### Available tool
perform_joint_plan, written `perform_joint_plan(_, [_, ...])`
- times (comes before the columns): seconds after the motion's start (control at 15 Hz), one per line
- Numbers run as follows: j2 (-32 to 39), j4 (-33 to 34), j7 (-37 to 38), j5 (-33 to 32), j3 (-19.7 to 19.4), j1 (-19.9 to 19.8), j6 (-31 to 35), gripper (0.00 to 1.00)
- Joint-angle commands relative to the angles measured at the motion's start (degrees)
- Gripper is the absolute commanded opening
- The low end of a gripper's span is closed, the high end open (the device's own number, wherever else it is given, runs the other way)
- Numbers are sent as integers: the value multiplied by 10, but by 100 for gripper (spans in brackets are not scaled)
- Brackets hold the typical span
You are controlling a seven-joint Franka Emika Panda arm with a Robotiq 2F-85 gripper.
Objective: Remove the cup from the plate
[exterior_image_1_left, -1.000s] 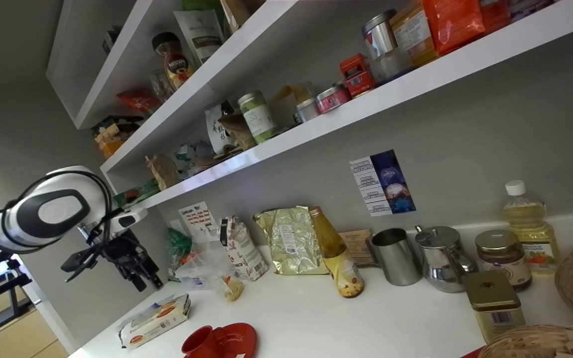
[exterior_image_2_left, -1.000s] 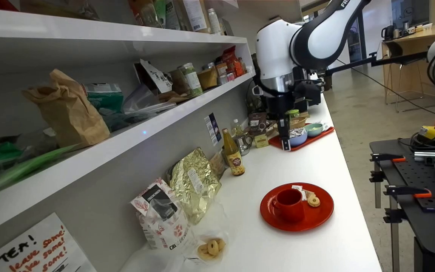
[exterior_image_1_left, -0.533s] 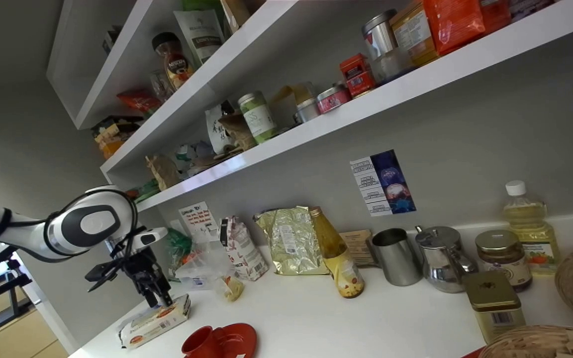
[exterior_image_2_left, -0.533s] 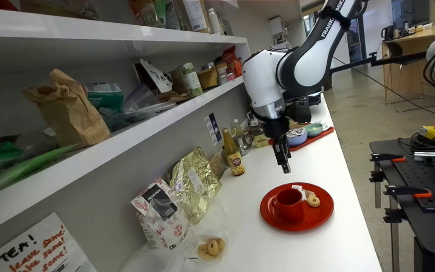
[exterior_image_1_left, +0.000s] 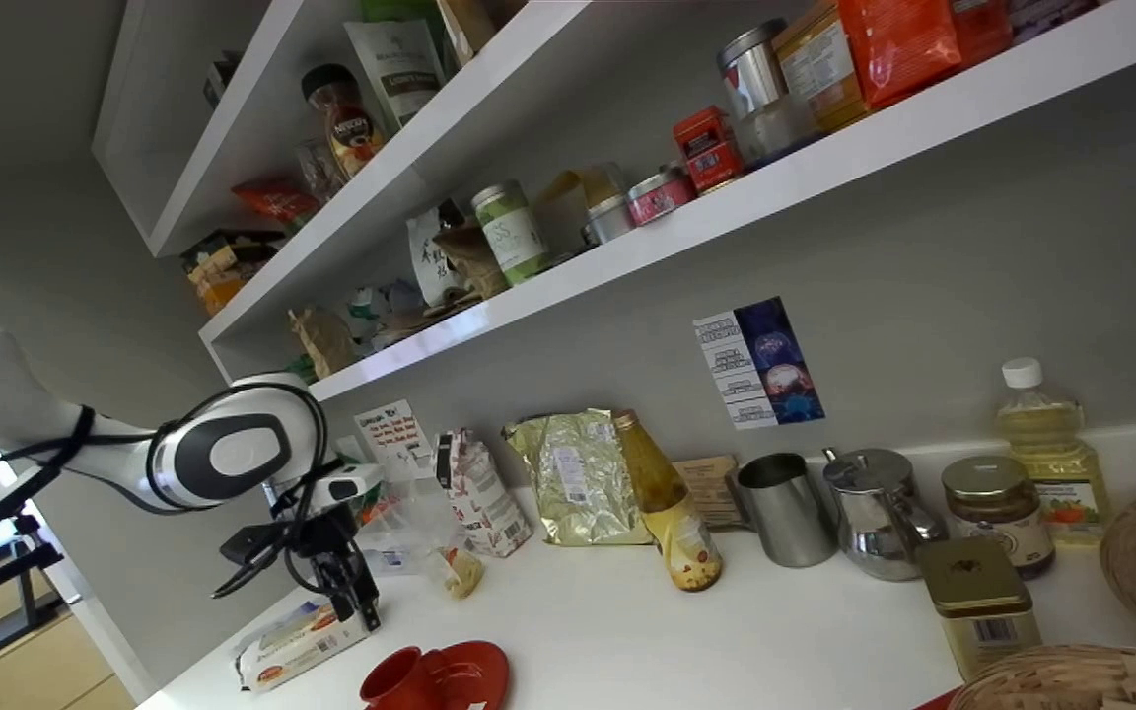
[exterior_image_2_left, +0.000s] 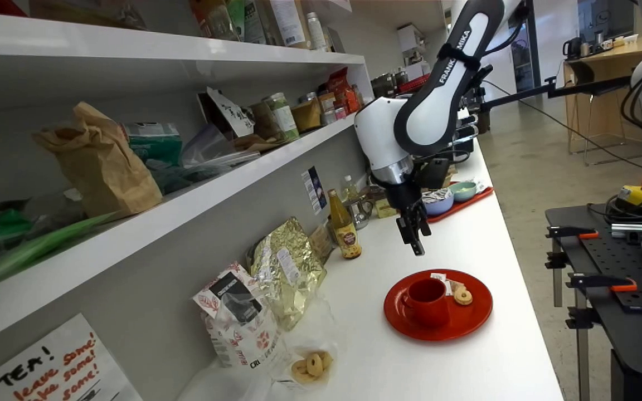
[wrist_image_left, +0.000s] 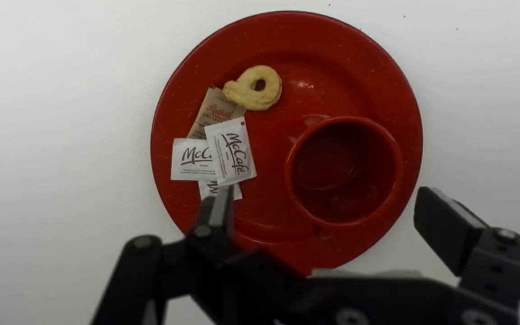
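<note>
The red cup stands upright on the red plate, towards one side of it. The cup shows in both exterior views (exterior_image_1_left: 398, 682) (exterior_image_2_left: 427, 298) and in the wrist view (wrist_image_left: 343, 171). The plate (exterior_image_2_left: 468, 320) also shows in an exterior view, cut by the lower edge (exterior_image_1_left: 481, 669), and in the wrist view (wrist_image_left: 287, 34). My gripper (wrist_image_left: 324, 194) is open and empty, its fingers wide apart with the cup between them in the wrist view. In the exterior views my gripper (exterior_image_1_left: 358, 613) (exterior_image_2_left: 417, 248) hangs above the table, higher than the cup and apart from it.
Paper packets (wrist_image_left: 230, 151) and a ring biscuit (wrist_image_left: 255, 88) lie on the plate. A bottle (exterior_image_2_left: 345, 225), a gold bag (exterior_image_2_left: 287, 273) and a flour bag (exterior_image_2_left: 243, 317) stand along the wall. A red tray with bowls (exterior_image_2_left: 463, 192) is farther back. A shelf (exterior_image_1_left: 568, 271) overhangs the table.
My gripper has come down and moved rightward in an exterior view, nearer the plate and cup. The cup and plate have not moved.
</note>
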Motion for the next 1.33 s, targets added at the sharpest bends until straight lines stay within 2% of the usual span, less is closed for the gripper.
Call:
perform_joint_plan(0.0, [47,40,-28,37,-16,-14,10,100])
perform_joint_plan(0.33, [108,77,-35,42,-28,-22,14,100])
perform_joint_plan(0.67, [177,118,-43,31,-24,-9,0,100])
perform_joint_plan(1.07, [222,153,-61,28,-26,-5,-17,100])
perform_joint_plan(1.13, [227,157,-66,25,-26,-5,-19,77])
perform_joint_plan(1.27, [236,165,-78,23,-28,-7,-27,67])
